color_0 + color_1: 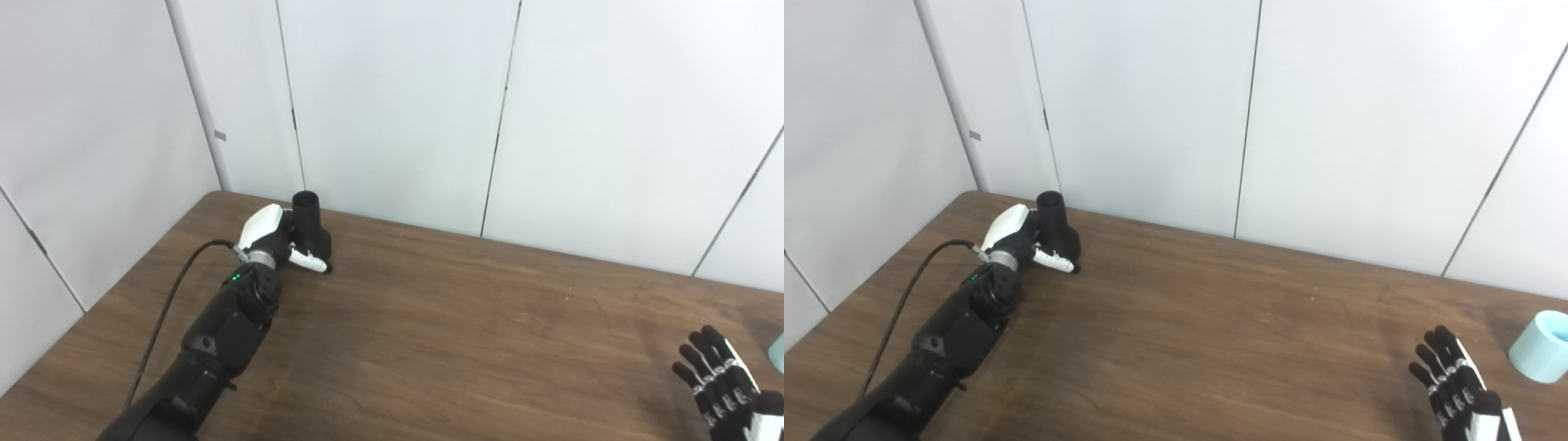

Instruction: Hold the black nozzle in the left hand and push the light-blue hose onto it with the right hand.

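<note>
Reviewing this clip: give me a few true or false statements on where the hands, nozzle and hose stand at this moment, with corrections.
1. The left hand is wrapped around the black nozzle near the table's far left corner. True.
2. The nozzle's open end points up. True.
3. The right hand holds the light-blue hose. False: its fingers are spread and it holds nothing; the hose sits on the table to its right, apart from it.
4. The hose is already pushed onto the nozzle. False: the two are at opposite ends of the table.
5. The hose is seen whole in both views. False: the left eye view shows only a sliver at the right edge.
</note>
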You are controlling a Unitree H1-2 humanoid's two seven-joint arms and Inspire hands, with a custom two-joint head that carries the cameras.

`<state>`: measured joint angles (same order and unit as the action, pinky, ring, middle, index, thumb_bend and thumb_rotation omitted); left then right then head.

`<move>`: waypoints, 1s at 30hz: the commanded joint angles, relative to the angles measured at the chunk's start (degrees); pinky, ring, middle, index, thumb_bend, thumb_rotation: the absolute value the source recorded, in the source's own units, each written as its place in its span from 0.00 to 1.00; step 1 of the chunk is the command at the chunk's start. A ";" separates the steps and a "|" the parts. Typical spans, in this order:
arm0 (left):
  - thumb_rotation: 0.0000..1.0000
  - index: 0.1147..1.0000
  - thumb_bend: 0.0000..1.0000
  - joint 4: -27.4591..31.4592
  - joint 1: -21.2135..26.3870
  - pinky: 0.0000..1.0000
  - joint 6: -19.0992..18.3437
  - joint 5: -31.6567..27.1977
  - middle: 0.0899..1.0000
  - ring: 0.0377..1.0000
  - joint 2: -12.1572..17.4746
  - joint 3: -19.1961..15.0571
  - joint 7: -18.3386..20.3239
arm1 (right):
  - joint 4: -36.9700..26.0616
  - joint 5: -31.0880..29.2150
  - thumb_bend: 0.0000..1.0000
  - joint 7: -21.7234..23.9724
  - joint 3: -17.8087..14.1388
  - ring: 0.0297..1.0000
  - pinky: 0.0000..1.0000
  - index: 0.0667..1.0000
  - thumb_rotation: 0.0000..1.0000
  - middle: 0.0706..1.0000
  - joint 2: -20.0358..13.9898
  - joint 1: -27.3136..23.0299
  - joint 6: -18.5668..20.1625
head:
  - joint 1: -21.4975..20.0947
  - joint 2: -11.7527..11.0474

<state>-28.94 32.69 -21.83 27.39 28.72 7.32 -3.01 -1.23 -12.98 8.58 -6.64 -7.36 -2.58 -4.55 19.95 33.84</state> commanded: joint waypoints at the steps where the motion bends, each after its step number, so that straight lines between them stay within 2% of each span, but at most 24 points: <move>1: 0.05 0.42 0.52 1.14 -0.69 0.72 -0.66 -0.39 0.74 0.82 0.27 -0.12 0.99 | -0.38 -0.13 0.64 -0.14 0.18 0.92 0.87 0.92 1.00 0.92 0.31 1.56 0.19 | 0.03 0.07; 9: 0.05 0.42 0.52 8.12 -3.80 0.68 -1.37 -0.41 0.74 0.80 -1.67 -0.35 0.87 | -2.70 -0.07 0.66 -0.49 0.46 0.93 0.88 0.92 1.00 0.92 0.65 1.81 1.66 | -1.63 0.43; 13: 0.05 0.42 0.52 10.63 -5.14 0.68 -1.37 -0.49 0.75 0.82 -2.45 -0.19 1.31 | -2.26 0.08 0.66 -0.56 0.53 0.93 0.88 0.92 1.00 0.92 0.82 1.69 1.25 | -2.05 0.19; 17: 0.05 0.42 0.52 13.40 -6.71 0.74 -1.17 -0.58 0.75 0.84 -3.11 0.71 2.69 | -2.35 0.51 0.66 -1.02 0.69 0.92 0.87 0.92 1.00 0.92 1.36 1.70 1.28 | -2.91 0.04; 19: 0.05 0.42 0.52 15.11 -7.67 0.83 -1.09 -0.60 0.76 0.86 -3.36 1.55 3.85 | -2.98 0.63 0.66 -1.34 0.80 0.92 0.87 0.92 1.00 0.92 1.75 1.80 1.74 | -3.33 0.21; 21: 0.05 0.42 0.52 16.96 -8.47 0.86 -1.01 -0.81 0.76 0.87 -3.73 2.24 5.14 | -3.23 0.67 0.66 -1.53 0.95 0.92 0.87 0.93 1.00 0.92 2.02 1.74 2.01 | -3.97 0.58; 30: 0.05 0.42 0.52 24.22 -10.32 0.88 -3.19 -0.11 0.76 0.87 -5.94 5.03 8.11 | -5.02 0.86 0.64 -1.94 1.27 0.91 0.89 0.92 1.00 0.91 2.75 1.65 3.62 | -6.14 0.50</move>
<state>-6.70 22.23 -24.82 27.57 23.95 10.55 2.42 -4.79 -11.77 6.86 -5.40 -4.79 -0.56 -0.33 13.89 34.54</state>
